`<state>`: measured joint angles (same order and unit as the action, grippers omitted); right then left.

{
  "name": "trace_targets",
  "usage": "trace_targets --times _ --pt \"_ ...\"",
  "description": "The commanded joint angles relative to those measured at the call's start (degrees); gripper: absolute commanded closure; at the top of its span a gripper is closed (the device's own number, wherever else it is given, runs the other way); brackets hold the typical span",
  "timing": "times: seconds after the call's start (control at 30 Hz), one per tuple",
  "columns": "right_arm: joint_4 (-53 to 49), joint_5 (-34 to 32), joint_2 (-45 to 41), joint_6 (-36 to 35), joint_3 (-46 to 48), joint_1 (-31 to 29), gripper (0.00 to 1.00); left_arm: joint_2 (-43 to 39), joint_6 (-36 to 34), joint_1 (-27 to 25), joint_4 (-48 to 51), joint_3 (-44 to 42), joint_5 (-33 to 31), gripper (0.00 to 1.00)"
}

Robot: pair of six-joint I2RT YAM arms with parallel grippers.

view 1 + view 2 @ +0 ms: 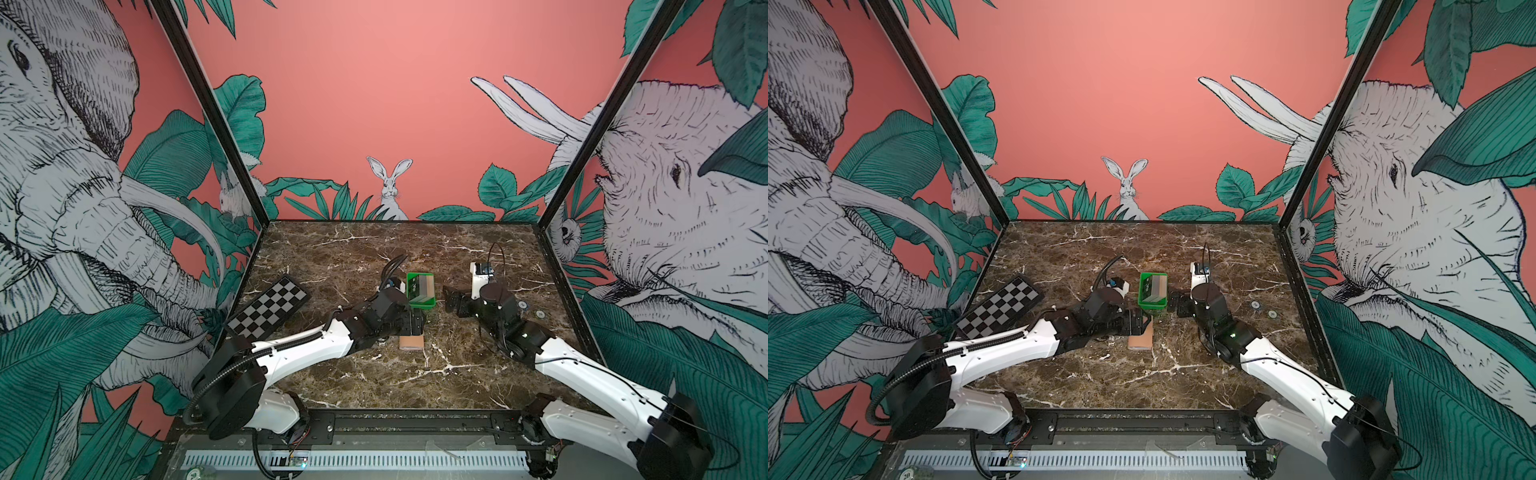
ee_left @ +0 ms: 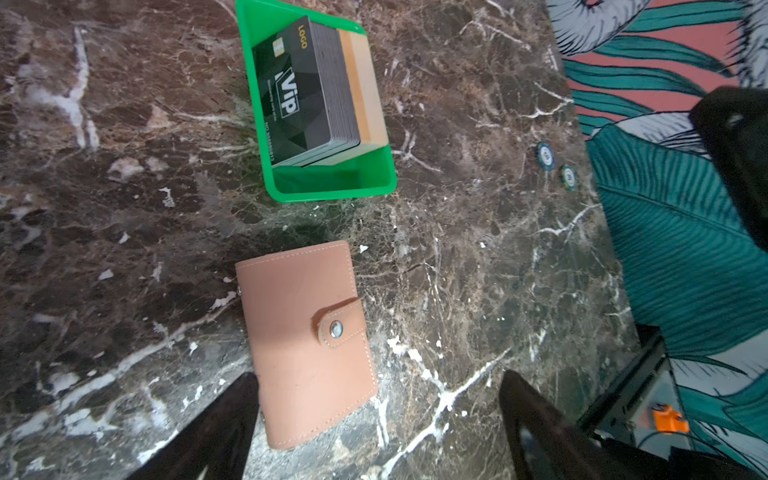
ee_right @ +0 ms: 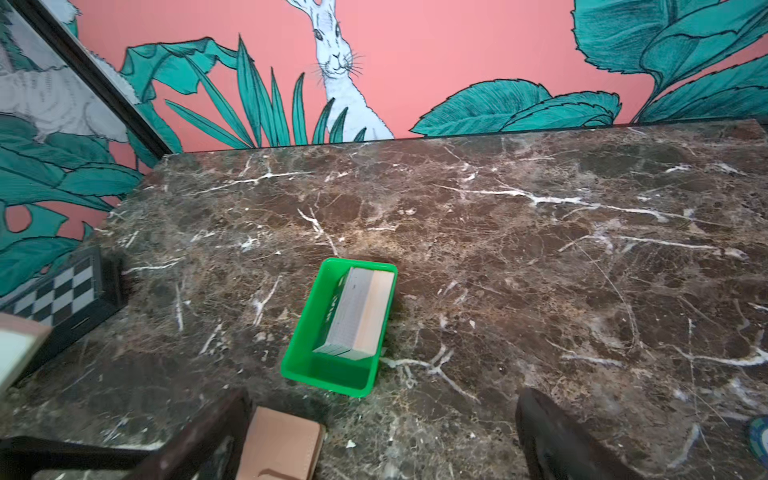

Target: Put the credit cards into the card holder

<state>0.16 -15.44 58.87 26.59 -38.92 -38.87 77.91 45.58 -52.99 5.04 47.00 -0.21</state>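
Note:
The credit cards stand as a stack on edge in a green tray [image 2: 332, 185], a black "VIP" card [image 2: 299, 91] facing out and tan ones [image 2: 361, 83] behind it. The card holder [image 2: 305, 340], a tan wallet with its strap snapped shut, lies flat just in front of the tray [image 1: 422, 305]. My left gripper [image 2: 378, 415] hovers open over the card holder [image 1: 411, 344], whose near end lies beside one finger [image 2: 216, 428]. Just right of the tray, my right gripper [image 3: 382, 436] is open and empty, with the cards [image 3: 361, 316] and card holder [image 3: 282, 444] before it.
A black-and-white checkerboard [image 1: 268, 307] lies at the table's left edge. Two small round chips [image 1: 525, 306] [image 1: 540, 314] sit on the marble to the right, behind the right arm. Printed walls close in the table's back and sides.

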Motion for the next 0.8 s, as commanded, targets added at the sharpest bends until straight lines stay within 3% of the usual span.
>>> trace_targets --times 0.0,0.37,0.57,0.77 --pt "-7.1 -3.0 -0.7 3.2 -1.0 -1.8 0.03 -2.5 -2.2 1.8 -6.8 -4.3 4.2 0.1" --pt "-15.5 -5.5 -2.1 10.1 -1.8 -11.2 0.09 -3.8 -6.1 7.8 -9.5 -9.3 14.2 0.16" --pt "-22.8 -9.4 -1.0 17.0 -3.1 -15.6 0.13 -3.4 -9.2 9.8 -4.2 -9.4 19.3 0.17" --pt "-22.0 -7.4 -1.0 21.0 0.2 -16.8 0.23 -1.4 -6.0 9.9 -10.2 -13.4 22.8 0.2"
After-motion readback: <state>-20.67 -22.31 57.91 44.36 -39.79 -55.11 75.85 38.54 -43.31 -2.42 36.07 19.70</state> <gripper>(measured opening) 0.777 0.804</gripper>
